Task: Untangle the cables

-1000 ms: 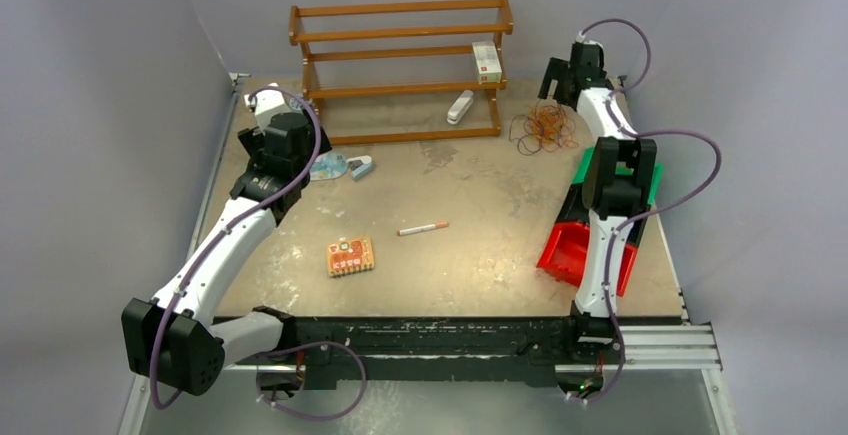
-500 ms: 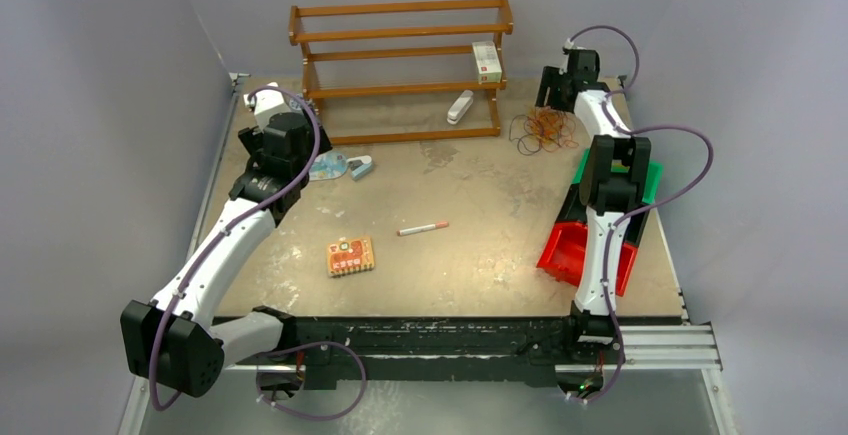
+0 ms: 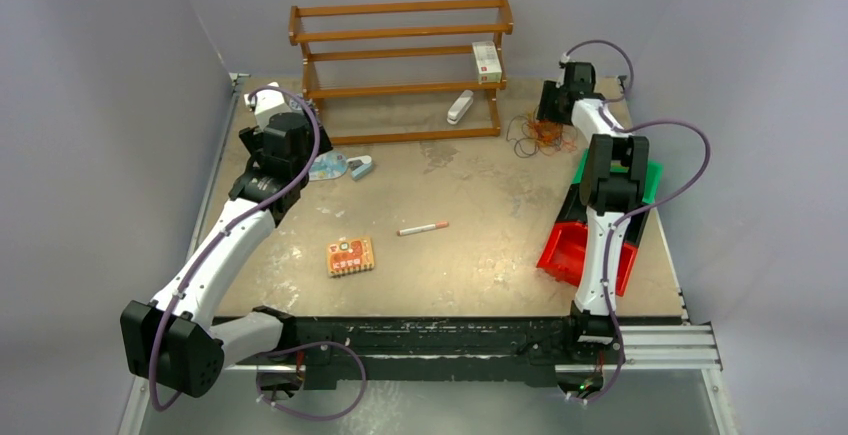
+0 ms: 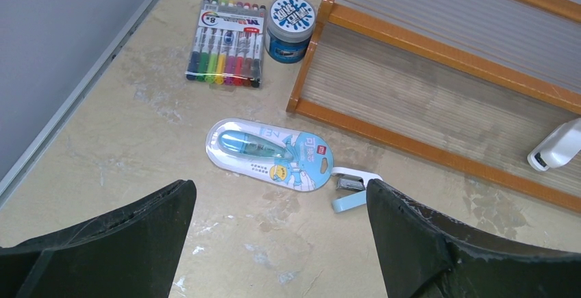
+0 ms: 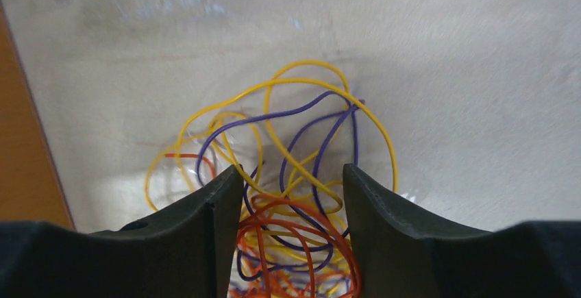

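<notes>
The cables (image 3: 540, 135) are a loose tangle of thin yellow, orange-red and dark blue loops at the back right of the table, just right of the wooden rack. My right gripper (image 3: 555, 105) is lowered over the tangle. In the right wrist view its fingertips (image 5: 291, 171) stand a little apart, with several strands of the cables (image 5: 294, 209) lying between them, not pinched. My left gripper (image 3: 275, 120) hovers at the back left. In the left wrist view it (image 4: 277, 188) is wide open and empty above the table.
A wooden rack (image 3: 400, 55) at the back holds a white stapler (image 3: 459, 107) and a small box (image 3: 486, 60). A correction-tape pack (image 4: 270, 154), blue stapler (image 4: 349, 192), marker set (image 4: 226, 41) and blue jar (image 4: 289, 18) lie by the left gripper. A pen (image 3: 423, 227), orange packet (image 3: 350, 255) and red bin (image 3: 565, 250) lie nearer.
My right gripper has moved down and closer onto the tangle. The tangle has bunched up slightly. The left arm has not moved.
</notes>
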`<state>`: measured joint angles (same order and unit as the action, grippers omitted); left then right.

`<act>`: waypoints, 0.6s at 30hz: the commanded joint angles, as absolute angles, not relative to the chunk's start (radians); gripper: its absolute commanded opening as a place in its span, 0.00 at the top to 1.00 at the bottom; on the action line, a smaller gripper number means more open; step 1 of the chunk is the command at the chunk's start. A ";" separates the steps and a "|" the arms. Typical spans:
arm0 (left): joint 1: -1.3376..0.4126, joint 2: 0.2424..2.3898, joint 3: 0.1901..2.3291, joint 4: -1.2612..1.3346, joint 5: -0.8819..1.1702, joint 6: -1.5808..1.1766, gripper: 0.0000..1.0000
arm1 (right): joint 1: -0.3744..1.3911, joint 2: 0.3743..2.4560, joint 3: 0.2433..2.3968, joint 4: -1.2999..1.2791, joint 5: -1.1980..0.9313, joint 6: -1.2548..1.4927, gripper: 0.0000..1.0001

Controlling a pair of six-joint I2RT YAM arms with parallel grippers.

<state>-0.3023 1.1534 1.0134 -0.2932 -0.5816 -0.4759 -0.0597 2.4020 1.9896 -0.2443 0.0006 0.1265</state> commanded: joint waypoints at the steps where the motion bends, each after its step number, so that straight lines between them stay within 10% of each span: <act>1: -0.304 1.129 1.027 -0.237 -0.573 -0.469 0.06 | -0.046 2.323 1.895 -0.199 -0.047 0.131 0.46; 18: -0.305 1.125 1.025 -0.239 -0.574 -0.467 0.06 | 0.167 2.042 1.492 -0.122 -0.018 0.204 0.66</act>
<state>-0.3023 1.1534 1.0134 -0.2928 -0.5755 -0.4759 0.1112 2.1410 1.5761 -0.1699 -0.0139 0.1577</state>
